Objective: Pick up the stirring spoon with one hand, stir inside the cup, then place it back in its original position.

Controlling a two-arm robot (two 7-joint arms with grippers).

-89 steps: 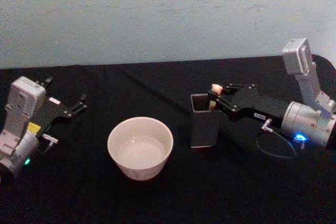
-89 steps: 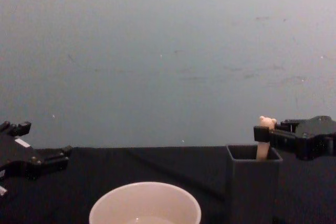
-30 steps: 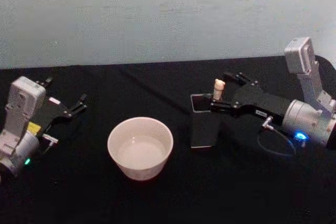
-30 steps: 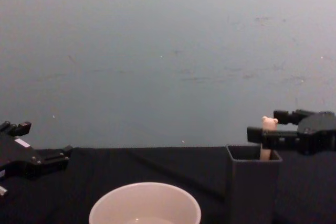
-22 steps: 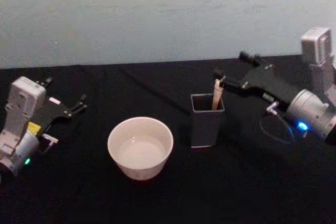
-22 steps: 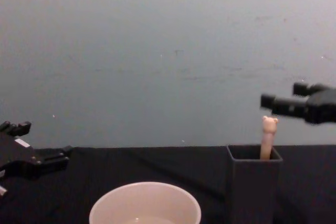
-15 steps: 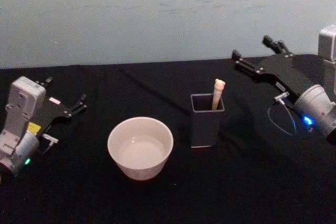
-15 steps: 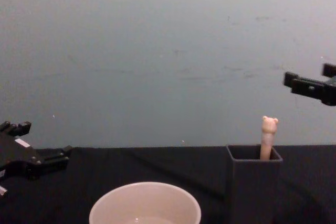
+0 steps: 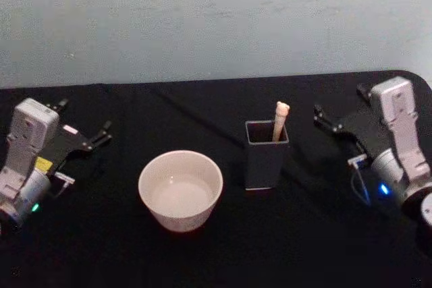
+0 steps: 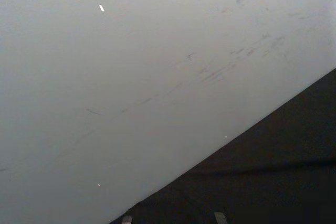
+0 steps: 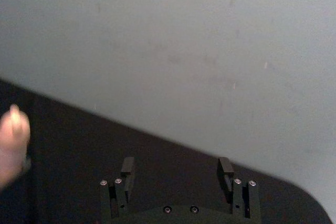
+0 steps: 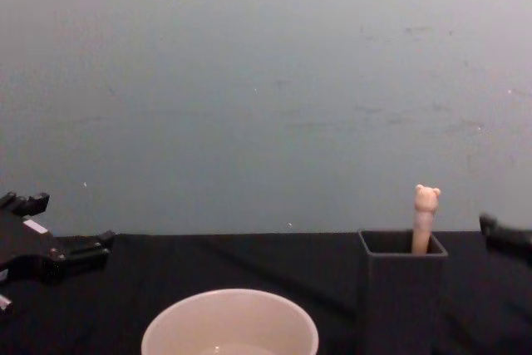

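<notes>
Both arms have grey boxy wrist housings, black fingers (image 11: pixel 127 167), small screws and glowing lights.

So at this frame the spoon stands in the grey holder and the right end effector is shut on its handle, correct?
Not quite. The stirring spoon does stand in the grey holder, but the right end effector is open and apart from it, off to the holder's right, as the head view shows.

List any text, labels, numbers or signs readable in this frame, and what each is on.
No text can be read.
Left arm, behind the left claw: a yellow sticker and a small white label, both too blurred to read.
Stirring spoon, grey holder, cup: no markings.
Right claw: no lettering.
</notes>
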